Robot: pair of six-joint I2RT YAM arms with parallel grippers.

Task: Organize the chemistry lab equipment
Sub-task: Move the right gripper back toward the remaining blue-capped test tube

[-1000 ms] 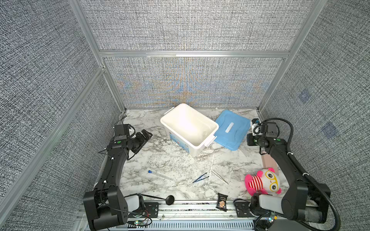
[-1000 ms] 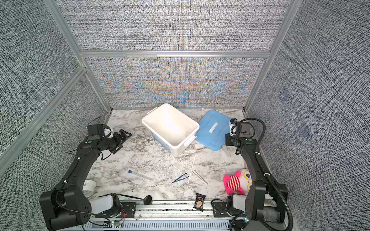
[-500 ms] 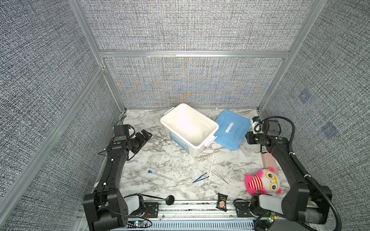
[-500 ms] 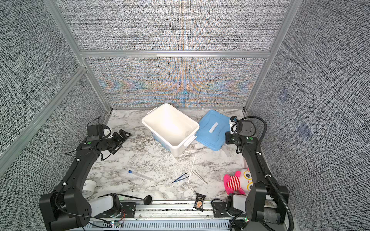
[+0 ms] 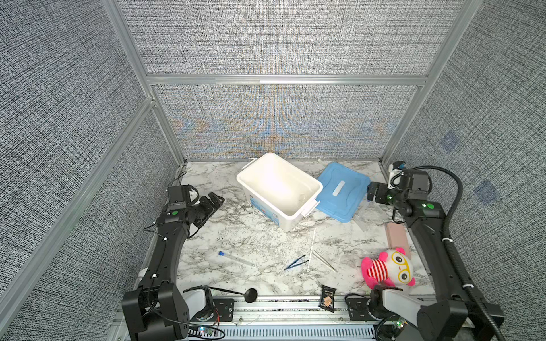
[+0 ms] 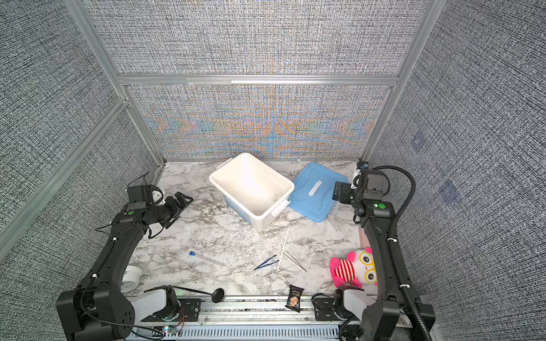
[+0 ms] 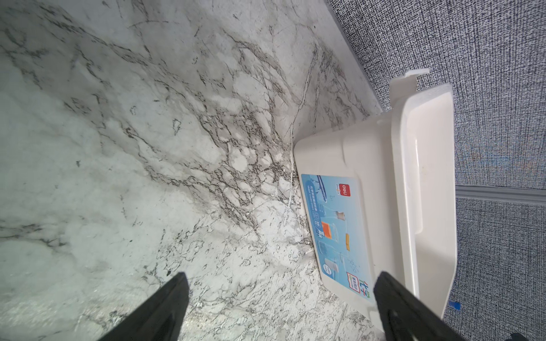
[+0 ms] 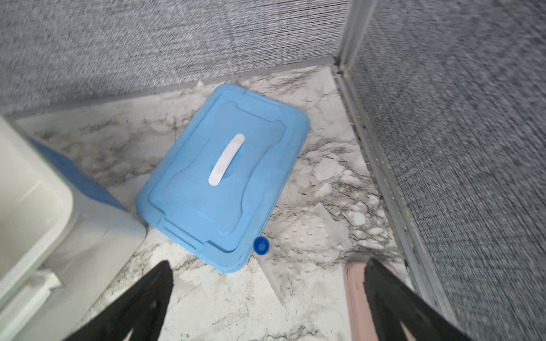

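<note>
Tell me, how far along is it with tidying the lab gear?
Hardly begun, it seems. Done: the blue lid is off, lying beside the open white bin. In hand: nothing; the left gripper and right gripper are open and empty. Left: a blue-capped tube, dark blue tweezers, white stick and silver tweezers lie on the table, and a second tube rests by the lid.

Both top views look steeply down from high above the counter's (image 5: 236,236) front edge, covering nearly the same scene. The left wrist view faces the white bin (image 7: 375,165) closely; the right wrist view overlooks the blue lid (image 8: 206,192) and the bin's corner.
</note>
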